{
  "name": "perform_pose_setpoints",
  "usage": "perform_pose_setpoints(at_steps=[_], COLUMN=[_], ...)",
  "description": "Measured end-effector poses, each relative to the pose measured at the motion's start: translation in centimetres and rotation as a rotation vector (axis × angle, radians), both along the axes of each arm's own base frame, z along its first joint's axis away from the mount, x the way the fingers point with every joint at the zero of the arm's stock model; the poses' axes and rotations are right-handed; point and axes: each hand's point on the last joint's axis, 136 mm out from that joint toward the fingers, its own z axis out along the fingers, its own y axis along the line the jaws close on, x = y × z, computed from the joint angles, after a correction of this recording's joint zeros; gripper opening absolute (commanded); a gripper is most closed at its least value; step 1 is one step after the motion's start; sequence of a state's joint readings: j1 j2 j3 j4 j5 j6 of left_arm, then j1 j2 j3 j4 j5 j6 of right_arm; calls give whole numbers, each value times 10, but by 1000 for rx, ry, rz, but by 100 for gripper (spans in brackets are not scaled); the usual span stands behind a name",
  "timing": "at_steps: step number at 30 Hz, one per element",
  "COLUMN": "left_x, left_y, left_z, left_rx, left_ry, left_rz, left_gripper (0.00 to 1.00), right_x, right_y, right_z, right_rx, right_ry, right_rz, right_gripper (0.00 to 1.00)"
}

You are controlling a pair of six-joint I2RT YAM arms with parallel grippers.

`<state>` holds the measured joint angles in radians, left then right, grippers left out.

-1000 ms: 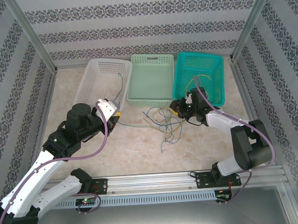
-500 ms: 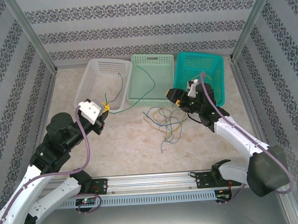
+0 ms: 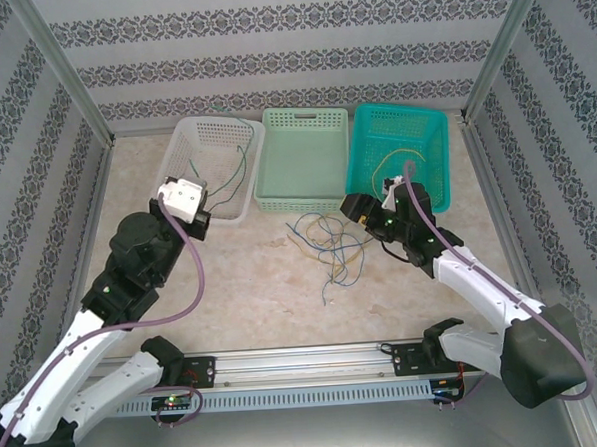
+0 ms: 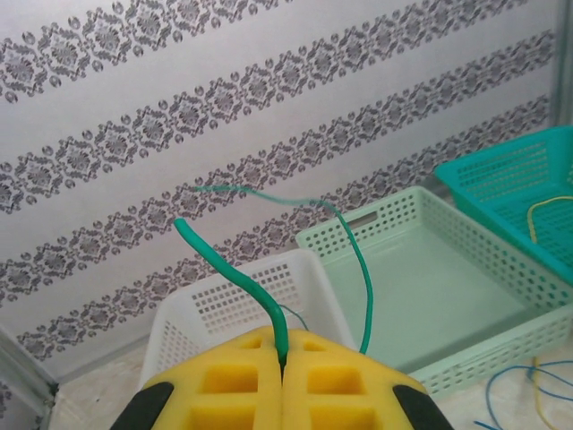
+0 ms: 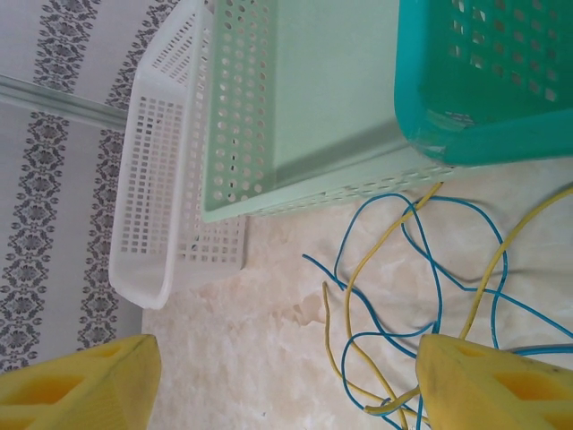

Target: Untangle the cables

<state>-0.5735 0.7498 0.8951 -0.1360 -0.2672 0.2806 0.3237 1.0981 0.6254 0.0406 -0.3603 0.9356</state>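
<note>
left gripper (image 4: 283, 376) is clamped on the green cable (image 4: 224, 262) over the white basket (image 3: 175, 155) at 11 o'clock, so I'd drop it low inside, then the right gripper (image 5: 286, 376), jaws apart, should pinch just one strand of the blue-yellow tangle (image 3: 330, 244) mid-bench (image 3: 262, 285), at its 8 o'clock

At the far side of the counter (image 3: 252, 286) three baskets stand in a row: a white perforated plastic basket (image 3: 190, 159) on the left, a pale-green perforated plastic basket (image 3: 305, 158) in the middle, and a teal perforated plastic basket (image 3: 414, 142) on the right. A tangle of thin blue and yellow cables (image 3: 330, 247) lies before the middle one. The left end effector (image 4: 283, 376), pinching a thin green cable (image 4: 235, 276), is at the white basket's near edge. The right end effector (image 3: 356, 210) is just right of the tangle.
</note>
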Motion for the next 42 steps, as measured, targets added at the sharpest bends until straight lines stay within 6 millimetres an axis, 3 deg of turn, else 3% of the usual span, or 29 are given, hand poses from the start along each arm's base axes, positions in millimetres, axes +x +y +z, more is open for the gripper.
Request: perform_pose_setpoints(at_steps=[5, 10, 15, 22, 29, 32, 35, 39, 42], left_x=[27, 65, 84, 100, 109, 114, 114, 113, 114], left_y=[13, 48, 77, 74, 68, 69, 69, 75, 79], left_z=[-17, -36, -56, -85, -93, -112, -129, -134, -140], left_rx=[34, 7, -64, -116, -159, -171, -183, -202, -216], left_ry=[45, 129, 195, 285, 304, 349, 388, 401, 416], left_rz=[124, 260, 334, 289, 267, 285, 300, 338, 374], left_gripper=[0, 0, 0, 0, 0, 0, 7, 15, 41], right_x=[-4, -9, -12, -15, -16, -16, -16, -18, -18], right_y=[-2, -3, -6, -10, -10, -10, -10, -10, -11], right_z=[-8, -11, -7, -12, -13, -13, -14, -16, -16], right_rx=[-12, -21, -24, -31, -33, -32, -35, -44, -50], right_ry=[21, 35, 18, 23, 27, 27, 29, 34, 33], right_rz=[-5, -6, -19, -29, -28, -27, -27, -22, -19], right_gripper=[73, 73, 72, 72, 72, 72, 72, 72, 72])
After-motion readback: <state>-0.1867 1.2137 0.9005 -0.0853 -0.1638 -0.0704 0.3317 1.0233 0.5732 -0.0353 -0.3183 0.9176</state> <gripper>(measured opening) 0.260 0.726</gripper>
